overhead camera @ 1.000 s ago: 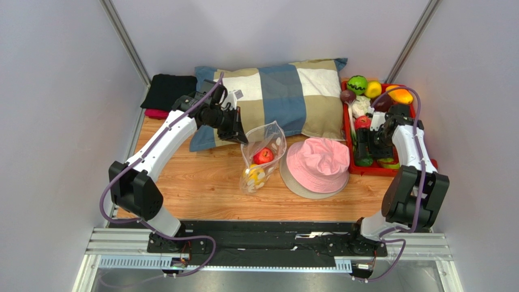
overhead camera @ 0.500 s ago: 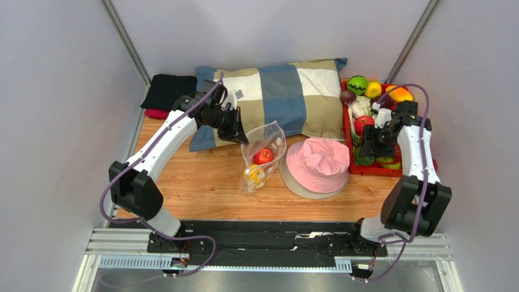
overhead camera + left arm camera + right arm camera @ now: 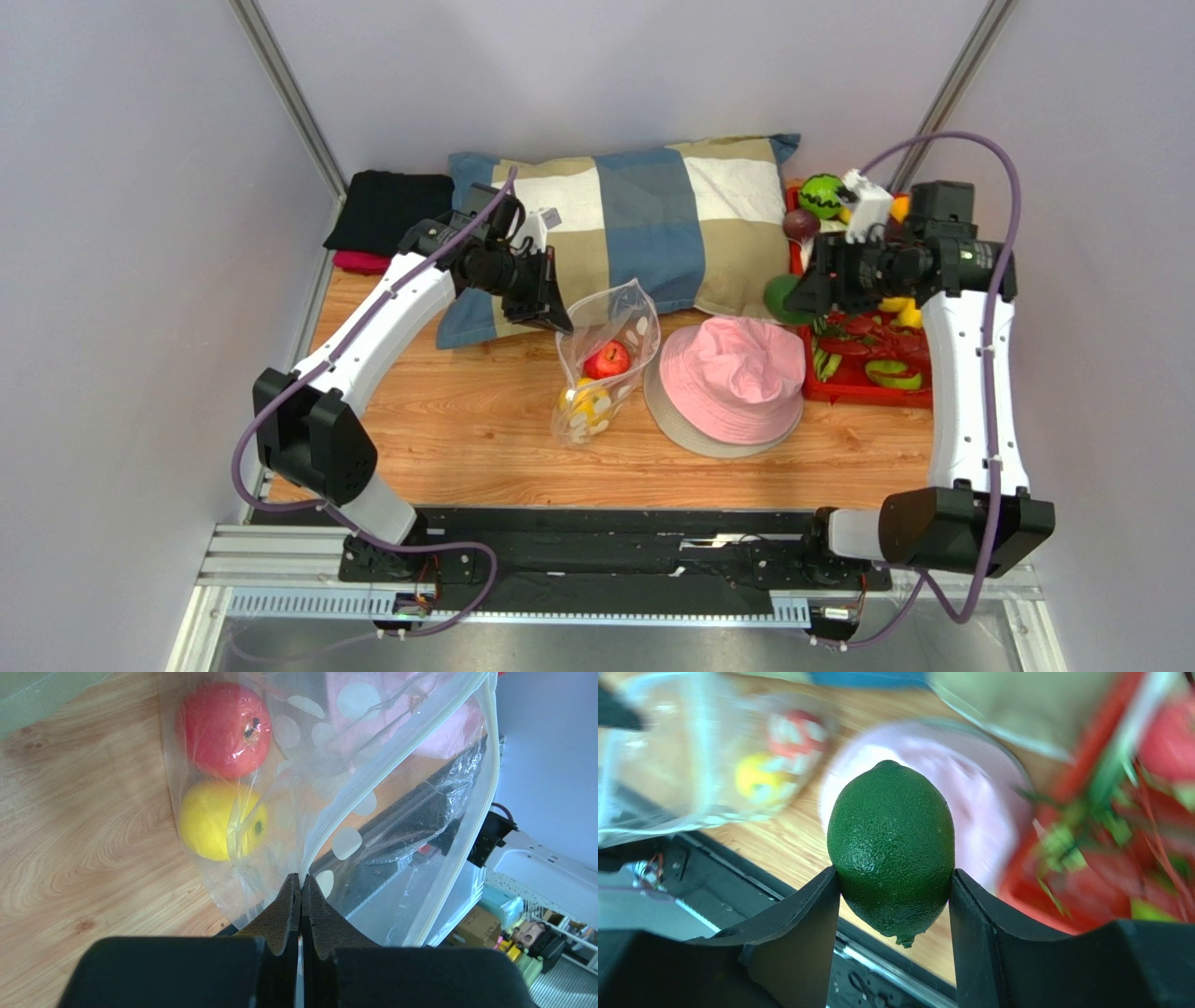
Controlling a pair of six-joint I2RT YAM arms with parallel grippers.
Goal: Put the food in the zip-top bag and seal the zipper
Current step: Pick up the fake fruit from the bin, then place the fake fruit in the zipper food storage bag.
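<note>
The clear dotted zip-top bag (image 3: 606, 357) stands open on the wood, with a red apple (image 3: 223, 728) and a yellow fruit (image 3: 217, 819) inside. My left gripper (image 3: 554, 311) is shut on the bag's rim, fingertips (image 3: 300, 878) pinching the plastic. The pale zipper (image 3: 463, 855) curves away along the mouth's far side. My right gripper (image 3: 793, 294) is raised between the pink hat and the tray, shut on a dark green lime (image 3: 891, 850). Both its fingers press the lime's sides.
A pink hat (image 3: 730, 378) lies right of the bag. A checked pillow (image 3: 659, 224) lies behind both. The red tray (image 3: 912, 389) at right holds more food, including a striped green ball (image 3: 822, 193). Black cloth (image 3: 386, 207) sits at back left.
My right gripper closed on the green lime in the tray, lifted it and swung left toward the hat. The left gripper and bag have not moved.
</note>
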